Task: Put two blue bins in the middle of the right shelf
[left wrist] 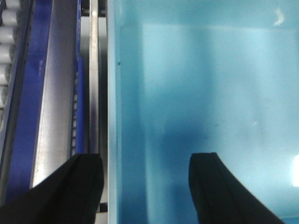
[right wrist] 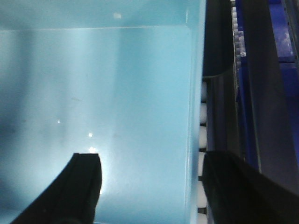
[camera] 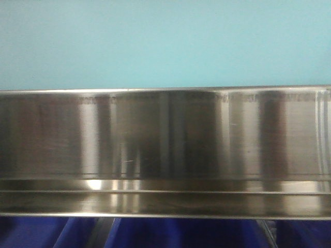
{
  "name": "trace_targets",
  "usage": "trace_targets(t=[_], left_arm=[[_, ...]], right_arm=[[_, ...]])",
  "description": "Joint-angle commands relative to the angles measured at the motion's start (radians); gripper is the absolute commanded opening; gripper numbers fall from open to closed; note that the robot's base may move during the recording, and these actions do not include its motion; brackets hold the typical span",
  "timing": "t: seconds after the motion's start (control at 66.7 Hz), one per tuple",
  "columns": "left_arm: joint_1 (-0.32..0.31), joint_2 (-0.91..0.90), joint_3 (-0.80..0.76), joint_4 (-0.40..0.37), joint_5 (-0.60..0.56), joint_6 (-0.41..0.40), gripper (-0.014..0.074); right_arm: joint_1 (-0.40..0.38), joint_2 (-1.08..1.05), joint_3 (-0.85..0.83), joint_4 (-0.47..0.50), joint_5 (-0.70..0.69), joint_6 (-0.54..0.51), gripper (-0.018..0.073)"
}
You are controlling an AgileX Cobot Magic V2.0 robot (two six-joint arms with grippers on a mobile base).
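Observation:
A pale light-blue bin (camera: 165, 41) fills the top of the front view, standing just behind the shiny steel front rail of the right shelf middle (camera: 165, 134). In the left wrist view I look down into this blue bin (left wrist: 210, 93); my left gripper (left wrist: 147, 161) is open and straddles its left wall, one finger outside and one inside. In the right wrist view the same kind of blue bin (right wrist: 93, 84) lies below, and my right gripper (right wrist: 153, 156) is open across its right wall. Only one pale bin can be told apart.
Dark royal-blue bins (camera: 170, 233) sit on the level under the steel rail. White rollers (right wrist: 202, 116) and a dark blue frame (right wrist: 280, 42) run beside the bin's right wall. A steel rail (left wrist: 56, 102) and dark blue strip (left wrist: 32, 93) run along its left.

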Motion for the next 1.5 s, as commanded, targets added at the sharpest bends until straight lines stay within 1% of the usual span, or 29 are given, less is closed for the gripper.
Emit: trace_targets(t=[0.0,0.18,0.33,0.495,0.54,0.615,0.675,0.735,0.765,0.81,0.87,1.065,1.185,1.29,1.409,1.484], left_arm=[[0.001,-0.005,0.021,0.009,-0.006,0.001,0.0314],[0.001,-0.007,0.051,0.013,-0.006,0.001,0.0314],[0.001,-0.007,0.051,0.018,-0.006,0.001,0.0314],[0.002,-0.007,0.075,0.023,-0.006,-0.003,0.0314],[0.009,-0.007,0.083,0.0,-0.006,-0.003,0.0314],[0.039,-0.007,0.093,-0.062,-0.006,0.01,0.0314],[0.072,-0.007,0.101,-0.105,-0.006,0.044,0.0314],[0.106,-0.007,0.106,-0.133,-0.006,0.063,0.0314],[0.123,-0.007,0.108,-0.151,-0.006,0.085,0.0314],[0.145,-0.007,0.109,-0.204,-0.006,0.119,0.0314],[0.165,-0.007,0.116,-0.249,-0.006,0.154,0.0314],[0.167,-0.007,0.155,-0.248,-0.006,0.165,0.0314],[0.167,-0.007,0.187,-0.262,-0.006,0.178,0.0314],[0.167,-0.007,0.199,-0.262,-0.006,0.178,0.0314],[0.167,-0.007,0.199,-0.303,-0.006,0.18,0.0314],[0.167,-0.007,0.199,-0.305,-0.006,0.18,0.0314]], right_arm=[[-0.004,-0.014,0.009,-0.024,-0.006,0.004,0.0349],[-0.006,-0.039,0.072,-0.026,-0.006,0.028,0.0349],[-0.038,-0.063,0.08,-0.024,-0.006,0.041,0.0349],[-0.043,-0.064,0.126,0.037,-0.006,0.041,0.0349],[-0.043,-0.064,0.149,0.046,-0.006,0.041,0.0349],[-0.045,-0.064,0.17,0.082,-0.006,0.041,0.0349],[-0.045,-0.062,0.173,0.102,-0.006,0.041,0.0349],[-0.045,-0.058,0.173,0.102,-0.006,0.041,0.0349],[-0.045,-0.056,0.173,0.102,-0.006,0.041,0.0349],[-0.045,-0.052,0.173,0.104,-0.006,0.041,0.0349],[-0.045,-0.04,0.174,0.106,-0.006,0.041,0.0349],[-0.045,-0.005,0.179,0.112,-0.006,0.041,0.0349],[-0.045,-0.003,0.179,0.112,-0.006,0.041,0.0349],[-0.045,-0.003,0.179,0.095,-0.006,0.04,0.0349],[-0.045,-0.003,0.179,0.085,-0.006,0.038,0.0349],[-0.045,-0.003,0.179,0.085,-0.006,0.024,0.0349]])
